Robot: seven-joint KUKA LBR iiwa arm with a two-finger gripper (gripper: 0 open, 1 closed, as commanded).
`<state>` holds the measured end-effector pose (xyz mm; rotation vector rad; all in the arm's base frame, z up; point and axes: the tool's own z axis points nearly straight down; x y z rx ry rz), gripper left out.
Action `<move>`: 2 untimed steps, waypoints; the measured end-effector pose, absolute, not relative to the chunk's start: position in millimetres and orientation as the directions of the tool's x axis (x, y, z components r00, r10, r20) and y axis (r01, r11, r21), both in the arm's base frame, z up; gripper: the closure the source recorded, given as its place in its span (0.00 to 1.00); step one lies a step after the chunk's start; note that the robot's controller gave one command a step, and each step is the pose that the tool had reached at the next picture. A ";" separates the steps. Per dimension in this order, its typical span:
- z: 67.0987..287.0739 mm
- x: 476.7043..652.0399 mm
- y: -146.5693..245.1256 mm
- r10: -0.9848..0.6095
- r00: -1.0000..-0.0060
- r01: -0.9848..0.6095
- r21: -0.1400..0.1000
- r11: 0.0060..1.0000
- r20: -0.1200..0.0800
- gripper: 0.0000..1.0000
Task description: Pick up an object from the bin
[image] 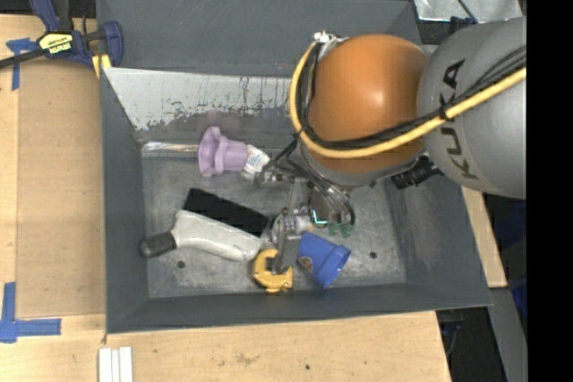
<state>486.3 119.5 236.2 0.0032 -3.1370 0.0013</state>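
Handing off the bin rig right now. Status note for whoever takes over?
Gripper: low over the front of the bin, between a yellow ring-shaped piece and a blue cup-like piece. Grip state not readable.
Other things: white-handled tool and black flat strip to the camera's left, lilac plastic piece near the back wall.
Done: arm is down at floor level.
Left: no pick visible, everything appears to lie on the floor. Grasp and lift not yet done.
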 end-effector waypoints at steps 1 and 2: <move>239.4 487.9 119.1 0.000 -1.000 0.000 0.001 1.000 -0.003 0.00; 162.6 486.6 142.3 -0.053 -0.999 -0.053 0.002 0.999 -0.007 0.00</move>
